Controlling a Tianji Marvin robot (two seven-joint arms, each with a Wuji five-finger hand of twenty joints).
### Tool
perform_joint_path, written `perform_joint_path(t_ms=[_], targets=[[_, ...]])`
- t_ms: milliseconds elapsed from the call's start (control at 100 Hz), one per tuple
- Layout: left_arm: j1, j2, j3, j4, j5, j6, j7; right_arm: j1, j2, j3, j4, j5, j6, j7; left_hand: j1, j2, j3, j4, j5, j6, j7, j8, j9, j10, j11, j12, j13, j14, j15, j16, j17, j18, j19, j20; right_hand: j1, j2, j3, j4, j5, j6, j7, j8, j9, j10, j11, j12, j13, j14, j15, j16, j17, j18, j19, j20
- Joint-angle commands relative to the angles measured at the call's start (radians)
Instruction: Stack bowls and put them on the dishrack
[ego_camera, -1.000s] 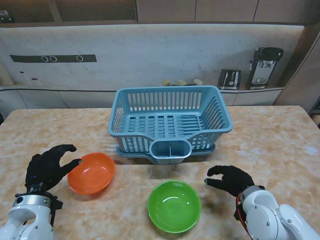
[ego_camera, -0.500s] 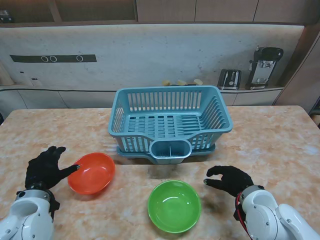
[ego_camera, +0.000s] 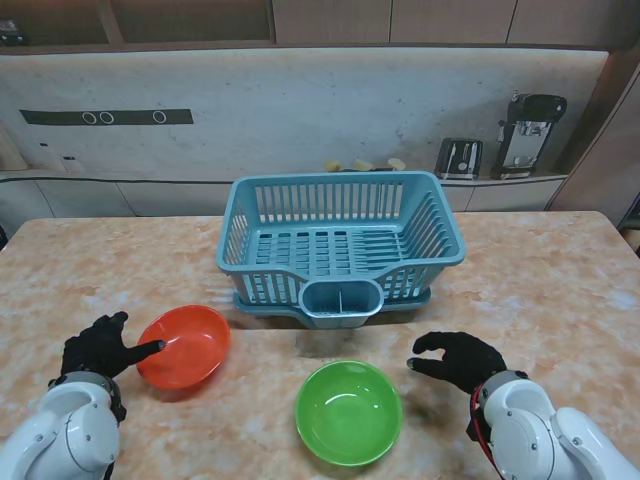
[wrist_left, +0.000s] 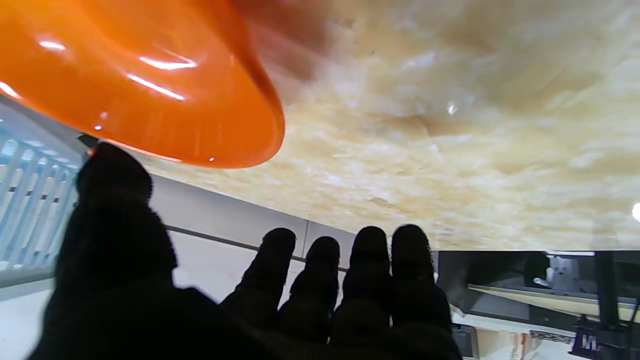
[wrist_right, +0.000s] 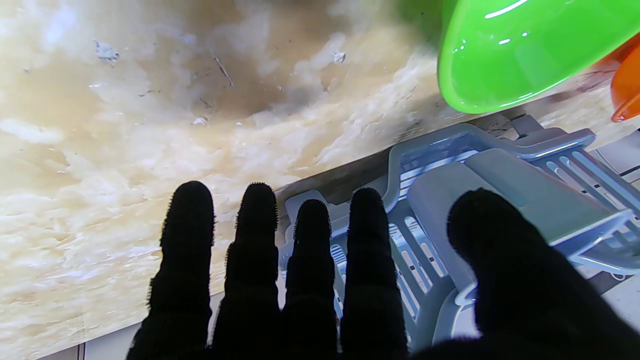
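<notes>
A marbled beige worktop (ego_camera: 560, 270) seen from above, with a blue plastic dish rack (ego_camera: 340, 245) standing at its middle, on the side farther from me. An orange bowl (ego_camera: 185, 345) sits upright on the worktop to the left, nearer to me than the rack. A green bowl (ego_camera: 349, 411) sits upright nearer still, close to the centre and apart from the orange one. Neither bowl is stacked or in the rack.

The left hand (ego_camera: 100, 347), in a black glove, lies at the left edge of the orange bowl with the thumb reaching over its rim; the fingers are spread and hold nothing. The left wrist view shows the orange bowl (wrist_left: 135, 80) just past the thumb (wrist_left: 112, 210). The right hand (ego_camera: 462, 360), also gloved in black, hovers to the right of the green bowl, fingers loosely curled apart and grasping nothing, clear of the bowl. In the right wrist view the green bowl (wrist_right: 520, 50) and the rack (wrist_right: 500, 200) lie beyond the outstretched fingers (wrist_right: 367, 260)
</notes>
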Motion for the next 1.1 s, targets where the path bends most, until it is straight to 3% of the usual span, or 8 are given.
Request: perform_joint_path(t_ms=[0, 420, 750, 850, 880, 910, 980, 1090], targets=[[-0.012, -0.004, 0.009, 0.015, -0.007, 0.013, -0.013, -0.006, -0.004, -0.005, -0.004, 0.0, 0.005, 0.018, -0.04, -0.015, 0.007, 0.035, -0.029, 0.027, -0.026, -0.01, 0.021, 0.022, 0.003, 0.001, 0.019, 0.028, 0.013, 0.01, 0.005, 0.008, 0.026, 0.019, -0.026, 0.011, 0.0, 0.022, 0.003, -0.031, 0.008, 0.011, -0.003, -0.017, -0.012, 0.004, 0.001, 0.004, -0.013, -0.014, -0.01, -0.002, -0.009, 0.008], [-0.066, 0.005, 0.068, 0.065, -0.055, 0.104, -0.067, -0.005, -0.004, -0.005, -0.005, 0.003, 0.007, 0.02, -0.01, -0.026, 0.017, 0.033, 0.071, 0.01, 0.033, 0.038, 0.147, 0.017, 0.066, 0.027, 0.129, 0.055, 0.097, 0.046, 0.054, 0.055, 0.18, 0.09, -0.026, 0.016, -0.001, 0.021, 0.006, -0.032, 0.01, 0.012, -0.002, -0.016, -0.014, 0.005, 0.002, 0.004, -0.014, -0.013, -0.011, -0.002, -0.01, 0.012], [-0.094, 0.008, 0.112, 0.101, -0.067, 0.131, -0.077, -0.002, -0.003, -0.006, -0.002, 0.008, 0.004, 0.023, 0.179, -0.002, 0.03, 0.037, 0.025, -0.072, 0.312, 0.272, 0.29, -0.061, 0.226, 0.133, 0.28, 0.053, 0.208, 0.137, 0.142, 0.093, 0.301, 0.142, -0.028, 0.021, -0.003, 0.021, 0.011, -0.037, 0.013, 0.014, -0.005, -0.018, -0.015, 0.005, 0.0, 0.005, -0.015, -0.012, -0.012, -0.002, -0.01, 0.014], [-0.103, 0.004, 0.122, 0.109, -0.087, 0.139, -0.058, -0.001, -0.003, -0.007, -0.002, 0.009, 0.005, 0.021, 0.262, 0.017, 0.118, 0.038, 0.001, -0.107, 0.505, 0.388, 0.344, -0.089, 0.292, 0.169, 0.343, 0.042, 0.263, 0.179, 0.185, 0.099, 0.362, 0.166, -0.028, 0.024, -0.004, 0.021, 0.012, -0.038, 0.014, 0.014, -0.003, -0.017, -0.015, 0.005, 0.001, 0.005, -0.014, -0.012, -0.013, -0.002, -0.01, 0.014], [-0.105, 0.002, 0.124, 0.111, -0.091, 0.141, -0.052, -0.002, -0.003, -0.006, -0.002, 0.009, 0.004, 0.021, 0.228, 0.006, 0.26, 0.03, -0.001, -0.122, 0.556, 0.419, 0.357, -0.107, 0.31, 0.174, 0.36, 0.036, 0.275, 0.191, 0.202, 0.098, 0.378, 0.168, -0.029, 0.025, -0.004, 0.021, 0.015, -0.039, 0.016, 0.015, -0.003, -0.018, -0.015, 0.005, 0.0, 0.004, -0.014, -0.012, -0.013, -0.002, -0.01, 0.014], [-0.107, 0.0, 0.127, 0.113, -0.095, 0.143, -0.043, -0.002, -0.003, -0.006, -0.002, 0.01, 0.004, 0.021, 0.259, -0.025, 0.316, 0.007, -0.008, -0.141, 0.609, 0.47, 0.374, -0.118, 0.328, 0.181, 0.381, 0.029, 0.292, 0.199, 0.224, 0.093, 0.394, 0.172, -0.028, 0.026, -0.004, 0.021, 0.017, -0.04, 0.017, 0.015, -0.002, -0.017, -0.014, 0.005, 0.001, 0.004, -0.014, -0.012, -0.012, -0.002, -0.009, 0.015], [-0.115, -0.008, 0.132, 0.123, -0.109, 0.149, -0.01, -0.002, -0.003, -0.006, -0.002, 0.01, 0.004, 0.023, 0.372, -0.064, 0.356, -0.031, -0.013, -0.176, 0.704, 0.502, 0.436, -0.138, 0.316, 0.325, 0.432, 0.016, 0.338, 0.222, 0.292, 0.076, 0.426, 0.169, -0.027, 0.027, -0.005, 0.021, 0.021, -0.043, 0.019, 0.016, 0.0, -0.02, -0.013, 0.005, 0.002, 0.005, -0.013, -0.012, -0.012, -0.002, -0.01, 0.015], [-0.124, -0.024, 0.132, 0.133, -0.146, 0.15, 0.048, -0.002, -0.002, -0.005, -0.003, 0.006, 0.005, 0.027, 0.471, -0.035, 0.392, -0.022, -0.007, -0.201, 0.796, 0.496, 0.525, -0.156, 0.305, 0.435, 0.504, 0.01, 0.423, 0.269, 0.396, 0.067, 0.473, 0.157, -0.027, 0.027, -0.007, 0.021, 0.022, -0.045, 0.021, 0.017, 0.001, -0.018, -0.013, 0.005, 0.004, 0.004, -0.012, -0.011, -0.01, -0.002, -0.008, 0.016]])
